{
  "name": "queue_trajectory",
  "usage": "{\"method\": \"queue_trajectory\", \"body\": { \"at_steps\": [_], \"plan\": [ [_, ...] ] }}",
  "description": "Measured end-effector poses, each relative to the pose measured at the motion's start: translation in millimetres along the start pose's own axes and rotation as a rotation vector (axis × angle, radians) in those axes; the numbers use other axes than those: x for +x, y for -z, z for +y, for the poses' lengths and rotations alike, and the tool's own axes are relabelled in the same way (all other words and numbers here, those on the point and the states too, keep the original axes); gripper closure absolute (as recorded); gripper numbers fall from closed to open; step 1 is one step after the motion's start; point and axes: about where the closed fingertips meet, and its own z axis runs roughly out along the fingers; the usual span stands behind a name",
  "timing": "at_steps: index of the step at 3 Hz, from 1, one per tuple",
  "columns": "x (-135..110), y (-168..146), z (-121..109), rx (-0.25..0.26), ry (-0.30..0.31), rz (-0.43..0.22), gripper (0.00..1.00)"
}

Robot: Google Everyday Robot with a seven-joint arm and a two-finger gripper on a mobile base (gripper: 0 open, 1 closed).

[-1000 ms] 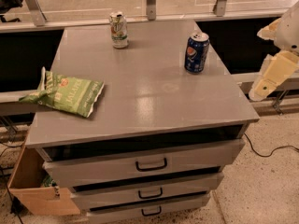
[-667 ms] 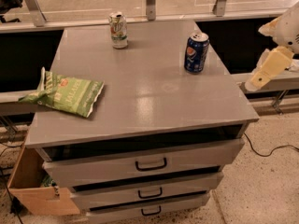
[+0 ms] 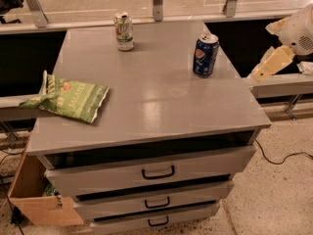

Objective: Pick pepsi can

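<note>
The pepsi can [image 3: 205,55] is dark blue with a round red-white-blue logo and a silver top. It stands upright on the right back part of the grey cabinet top [image 3: 156,97]. My gripper [image 3: 272,63], cream coloured on a white arm, hangs off the cabinet's right side, to the right of the can and well apart from it. It holds nothing that I can see.
A white-and-green can [image 3: 124,31] stands at the back left. A green chip bag [image 3: 68,99] lies at the left edge. Three drawers [image 3: 156,173] sit slightly open below. A cardboard box [image 3: 34,199] is at the lower left. A metal railing [image 3: 156,1] runs behind.
My gripper has moved slightly down and a little left, nearer the can's height. The cans and the bag have not moved.
</note>
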Motion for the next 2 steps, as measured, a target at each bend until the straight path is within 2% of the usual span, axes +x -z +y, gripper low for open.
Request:
{"method": "queue_trajectory", "body": {
  "at_steps": [2],
  "plan": [
    [-31.8,-65.0,-7.5,-0.067,-0.095,-0.243,0.0]
  ]
}}
